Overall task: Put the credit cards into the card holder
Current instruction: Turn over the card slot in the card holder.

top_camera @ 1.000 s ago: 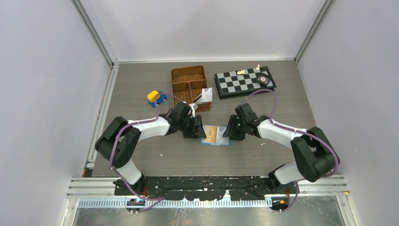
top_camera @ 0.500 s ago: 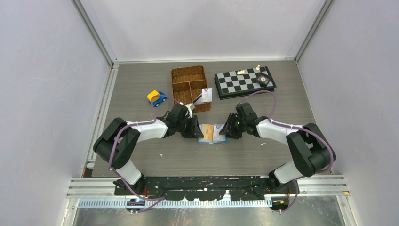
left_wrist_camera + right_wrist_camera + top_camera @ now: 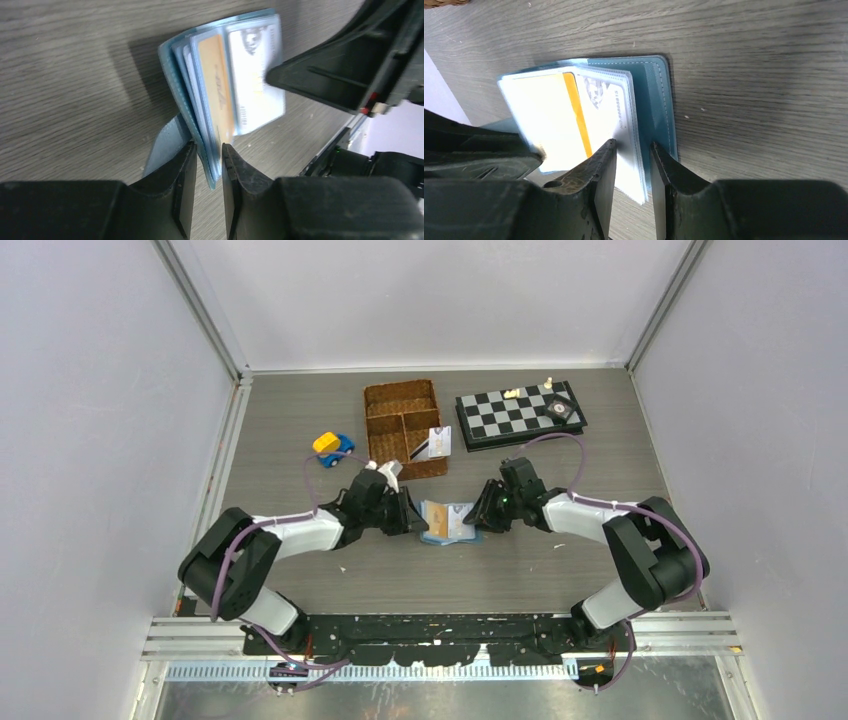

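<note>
Teal card holder (image 3: 447, 523) just in front of wicker basket (image 3: 400, 386), likely light, floppy, slick-sleeved, best held at side edges; left tool (image 3: 208, 150) and right tool (image 3: 633, 147) each closing on one.

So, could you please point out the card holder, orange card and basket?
card holder (image 3: 658, 95), right wrist view, teal cover.
orange card (image 3: 216, 85), left wrist view, card face.
wicker basket (image 3: 400, 384), top view, far rim.

My overhead camera looks down from behind the bases across the worktop (image 3: 300, 420); both wrist cameras face each other, close on the card holder (image 3: 447, 522).
</note>
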`<action>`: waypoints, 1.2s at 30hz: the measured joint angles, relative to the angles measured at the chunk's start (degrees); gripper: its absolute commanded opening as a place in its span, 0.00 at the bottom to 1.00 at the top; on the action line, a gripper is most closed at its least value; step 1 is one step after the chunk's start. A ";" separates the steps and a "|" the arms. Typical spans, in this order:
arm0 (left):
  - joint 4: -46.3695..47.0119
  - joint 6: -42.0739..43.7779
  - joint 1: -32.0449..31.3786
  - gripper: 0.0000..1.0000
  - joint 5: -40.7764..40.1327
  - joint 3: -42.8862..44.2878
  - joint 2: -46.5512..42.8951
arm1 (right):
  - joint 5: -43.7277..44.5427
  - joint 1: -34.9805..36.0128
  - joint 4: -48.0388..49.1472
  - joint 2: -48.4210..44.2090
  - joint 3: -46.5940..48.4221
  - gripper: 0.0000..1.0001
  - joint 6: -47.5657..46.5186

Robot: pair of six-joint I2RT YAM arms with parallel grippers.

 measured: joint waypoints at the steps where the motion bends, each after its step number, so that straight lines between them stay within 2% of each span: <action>1: 0.96 -0.26 0.00 0.26 0.00 -0.24 -0.37 | -0.02 0.00 0.15 0.09 0.00 0.36 0.07; 7: 7.06 -1.64 -0.50 0.25 1.16 -0.55 -2.10 | -1.25 0.39 2.34 1.38 0.02 0.34 1.05; 19: 11.80 -3.02 -0.55 0.20 4.24 -0.44 0.79 | -1.31 0.79 2.75 1.70 0.09 0.34 1.11; 27: 9.64 -3.10 -0.55 0.16 4.79 1.36 1.73 | -1.27 0.81 2.75 1.70 0.09 0.34 1.09; 36: 1.88 -1.22 -0.55 0.12 1.77 4.59 1.44 | -1.20 0.90 2.82 1.70 0.09 0.34 1.11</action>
